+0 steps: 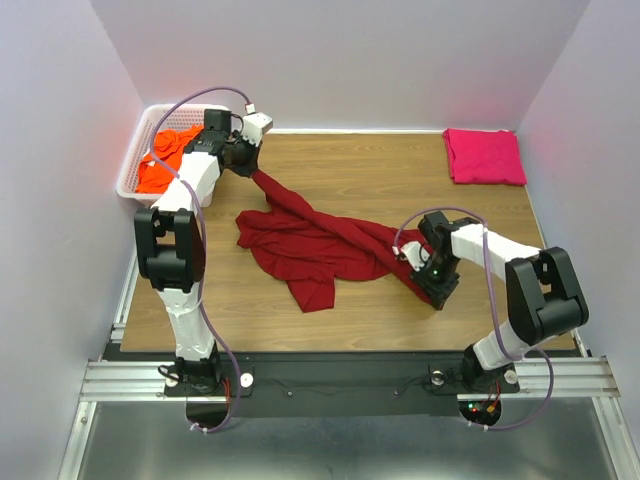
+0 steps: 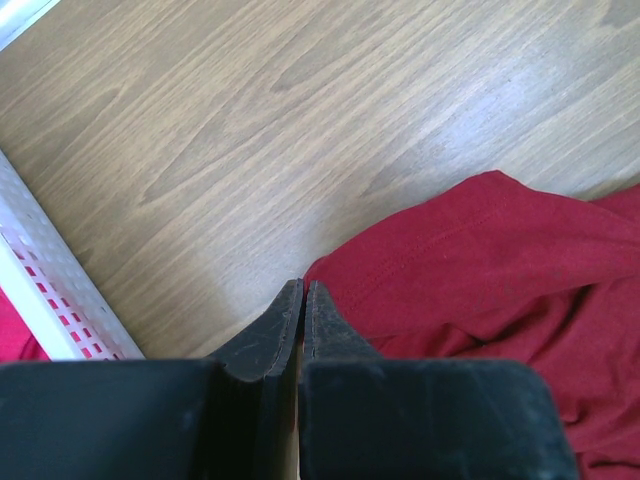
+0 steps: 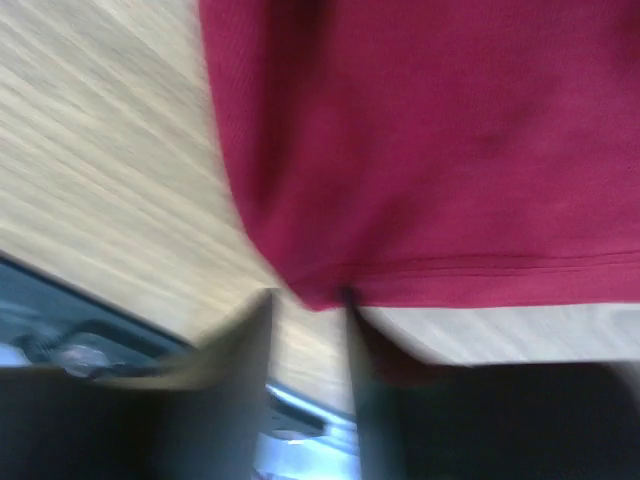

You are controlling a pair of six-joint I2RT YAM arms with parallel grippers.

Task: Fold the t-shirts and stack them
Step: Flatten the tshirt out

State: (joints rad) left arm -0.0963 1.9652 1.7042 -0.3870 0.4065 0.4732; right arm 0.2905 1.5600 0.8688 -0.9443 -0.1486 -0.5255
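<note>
Tension is the point: my left pincer [image 2: 303,295], clamped on the dark red t-shirt [image 1: 320,245] beside the white basket [image 1: 127,185], holds it stretched across the worktop [image 1: 400,170]; my right pincer [image 3: 307,297] is nearly shut around its near hem.

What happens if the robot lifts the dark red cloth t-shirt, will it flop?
Probably floppy: the dark red cloth t-shirt lies in rumpled folds, one end drawn into a thin strand at the left gripper. Pushed, it would likely bunch on the wooden table rather than slide whole.
</note>
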